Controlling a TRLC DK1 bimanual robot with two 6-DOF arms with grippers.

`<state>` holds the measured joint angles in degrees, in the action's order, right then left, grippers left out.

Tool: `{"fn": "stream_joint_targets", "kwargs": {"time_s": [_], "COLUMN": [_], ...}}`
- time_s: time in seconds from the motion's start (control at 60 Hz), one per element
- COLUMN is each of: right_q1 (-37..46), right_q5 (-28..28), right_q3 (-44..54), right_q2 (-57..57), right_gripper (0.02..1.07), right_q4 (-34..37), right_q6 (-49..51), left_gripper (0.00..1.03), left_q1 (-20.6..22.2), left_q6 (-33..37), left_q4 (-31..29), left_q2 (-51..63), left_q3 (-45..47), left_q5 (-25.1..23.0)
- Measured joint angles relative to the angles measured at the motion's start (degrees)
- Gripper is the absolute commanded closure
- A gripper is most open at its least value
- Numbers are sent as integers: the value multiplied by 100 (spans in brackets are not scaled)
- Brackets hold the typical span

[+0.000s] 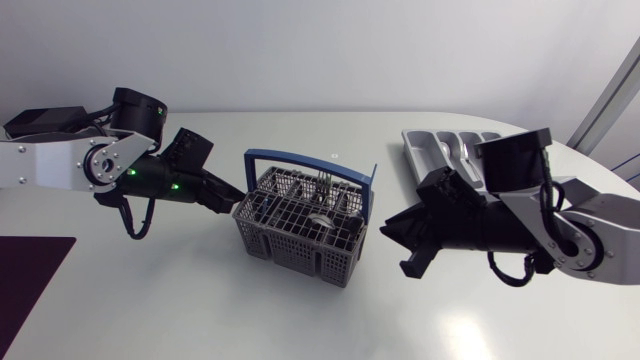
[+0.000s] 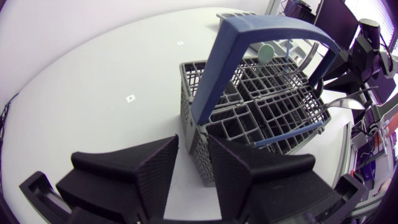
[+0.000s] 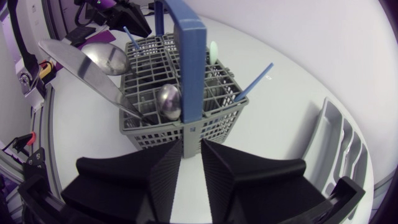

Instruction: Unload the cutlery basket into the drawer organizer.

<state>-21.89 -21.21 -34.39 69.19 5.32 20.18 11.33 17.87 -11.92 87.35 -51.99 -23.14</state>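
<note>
Left gripper (image 2: 193, 140) sits just beside the grey basket (image 1: 300, 240), fingers a little apart, holding nothing; the right gripper (image 3: 191, 144) is the same on the other side. I think one should grab a spoon (image 3: 169, 102) by its top and lift straight up, past the blue handle (image 1: 300, 154). The tray (image 1: 430, 150) waits far right on the smooth white table (image 1: 150, 310).

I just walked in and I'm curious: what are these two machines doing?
Two robot arms flank a grey cutlery basket with spoons standing in it. The left gripper is open at one corner, the right gripper open just short of the opposite side. Neither holds anything. The drawer organizer lies by the right arm.
</note>
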Motion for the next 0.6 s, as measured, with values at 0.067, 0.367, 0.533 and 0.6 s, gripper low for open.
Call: {"fn": "stream_joint_targets", "kwargs": {"time_s": [0.067, 0.367, 0.533, 0.6], "right_q1": [-129, -310, -334, -334], "right_q5": [7, 109, 315, 415], "right_q3": [0, -262, -699, -962], "right_q2": [146, 1056, 1484, 1731], "right_gripper": [100, 100, 100, 100], "right_q4": [-129, -367, -365, -363], "right_q6": [-2, -57, -96, -111], "left_gripper": [69, 68, 68, 68], "left_q1": [13, 44, 33, -4], "left_q6": [2, 24, 61, 70], "left_q4": [4, 48, 90, 120], "left_q2": [0, 0, 0, 0], "left_q3": [4, 31, 31, 31], "left_q5": [0, -2, 70, 94]}}
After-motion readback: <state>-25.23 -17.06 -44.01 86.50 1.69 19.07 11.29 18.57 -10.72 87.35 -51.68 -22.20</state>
